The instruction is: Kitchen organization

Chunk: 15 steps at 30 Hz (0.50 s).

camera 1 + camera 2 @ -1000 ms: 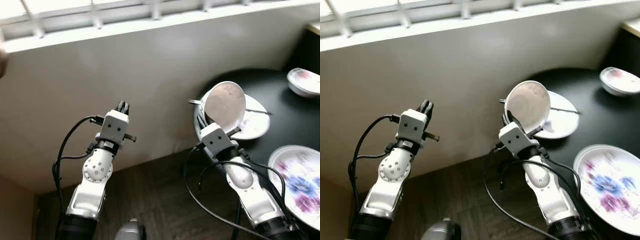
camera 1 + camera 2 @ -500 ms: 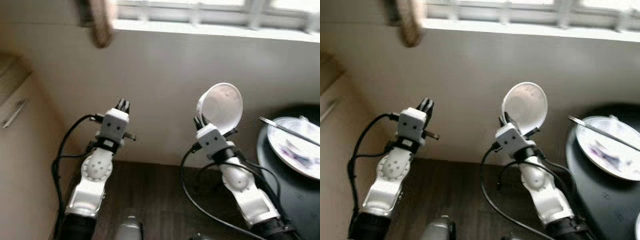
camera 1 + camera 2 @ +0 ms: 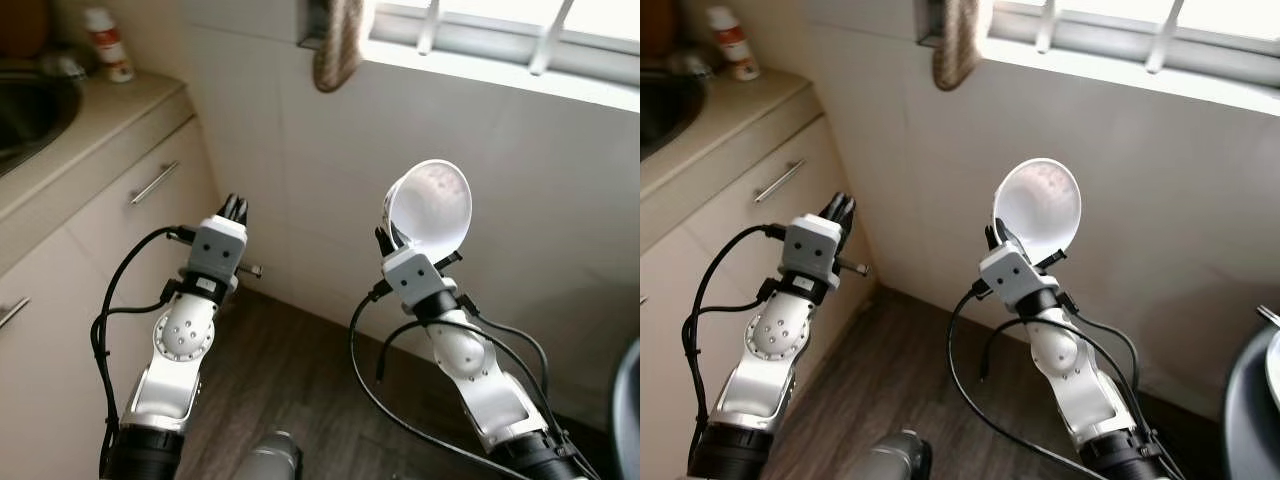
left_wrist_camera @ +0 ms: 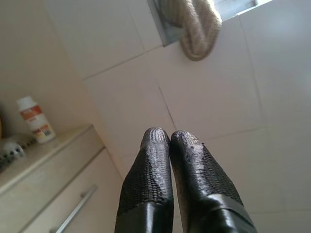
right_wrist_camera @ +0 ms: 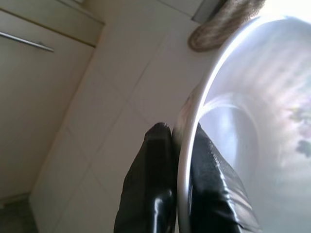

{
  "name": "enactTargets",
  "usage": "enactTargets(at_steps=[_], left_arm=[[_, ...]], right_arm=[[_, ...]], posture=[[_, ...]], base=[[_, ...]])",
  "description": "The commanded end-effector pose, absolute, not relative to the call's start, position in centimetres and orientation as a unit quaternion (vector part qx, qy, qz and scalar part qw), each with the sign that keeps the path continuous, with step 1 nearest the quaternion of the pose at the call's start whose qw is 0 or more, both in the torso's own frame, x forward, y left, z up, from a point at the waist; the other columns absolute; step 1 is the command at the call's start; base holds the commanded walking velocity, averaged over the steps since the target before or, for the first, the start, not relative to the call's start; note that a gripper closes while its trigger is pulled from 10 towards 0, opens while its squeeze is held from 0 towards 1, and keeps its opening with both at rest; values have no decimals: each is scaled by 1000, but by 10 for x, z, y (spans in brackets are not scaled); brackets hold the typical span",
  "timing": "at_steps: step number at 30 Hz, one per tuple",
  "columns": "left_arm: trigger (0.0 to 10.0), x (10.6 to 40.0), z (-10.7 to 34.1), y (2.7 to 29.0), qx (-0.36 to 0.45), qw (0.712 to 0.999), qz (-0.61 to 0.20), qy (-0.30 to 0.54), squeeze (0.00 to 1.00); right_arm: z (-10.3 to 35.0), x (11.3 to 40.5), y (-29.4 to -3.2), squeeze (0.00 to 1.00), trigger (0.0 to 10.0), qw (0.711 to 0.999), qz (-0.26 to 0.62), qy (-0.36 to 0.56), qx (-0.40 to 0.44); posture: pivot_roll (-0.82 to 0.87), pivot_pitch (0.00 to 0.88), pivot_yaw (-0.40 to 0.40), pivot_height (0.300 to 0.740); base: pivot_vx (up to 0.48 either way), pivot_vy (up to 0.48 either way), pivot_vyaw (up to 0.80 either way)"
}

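A white tiled wall [image 3: 250, 130] is seen ahead of both grippers, with a barred window [image 3: 520, 30] above it. To the left of the left gripper, a beige cabinet [image 3: 90, 250] with bar handles [image 3: 155, 182] is placed, and its surface [image 3: 95, 115] carries a sink [image 3: 25, 105] at the far left. A dark wooden floor [image 3: 290, 390] lies below the two arms. At the far right of the right gripper, the edge of a dark round table [image 3: 1245, 400] is seen.

A brownish towel [image 3: 338, 45] hangs on the wall above and between the two grippers.

The white bowl [image 3: 432, 203] is held up in the air by the right gripper [image 3: 395, 237], well apart from the surface and in front of the wall. Its rim is pinched between the two black fingers [image 5: 150, 179], one finger inside and one outside, and its hollow is turned toward the camera; a faint coloured pattern is seen inside.

The left gripper [image 3: 234, 208] is raised beside the cabinet and holds nothing; its fingers [image 4: 150, 170] are pressed together.

A small white bottle [image 3: 108, 45] with a red label stands on the surface, far to the upper left of the left gripper.
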<state>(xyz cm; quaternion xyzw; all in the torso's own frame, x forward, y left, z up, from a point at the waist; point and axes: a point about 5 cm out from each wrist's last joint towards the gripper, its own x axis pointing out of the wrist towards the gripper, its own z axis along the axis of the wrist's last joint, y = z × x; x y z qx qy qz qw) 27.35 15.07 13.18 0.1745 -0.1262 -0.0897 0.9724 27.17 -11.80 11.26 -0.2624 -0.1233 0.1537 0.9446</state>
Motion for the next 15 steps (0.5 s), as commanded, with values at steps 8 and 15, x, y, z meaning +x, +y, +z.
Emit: enactTargets(at_steps=[8,15], left_arm=[[10000,276,137,149,164,973,-96,-133,0],[10000,276,138,148,166,971,-99,-139,0]], right_arm=[[113,275,-118,0,0,947,145,-122,-261],[113,276,-118,0,0,947,144,-124,-259]], posture=[[163,0,-22,740],[165,0,-22,740]], base=[[0,0,800],[0,0,800]])
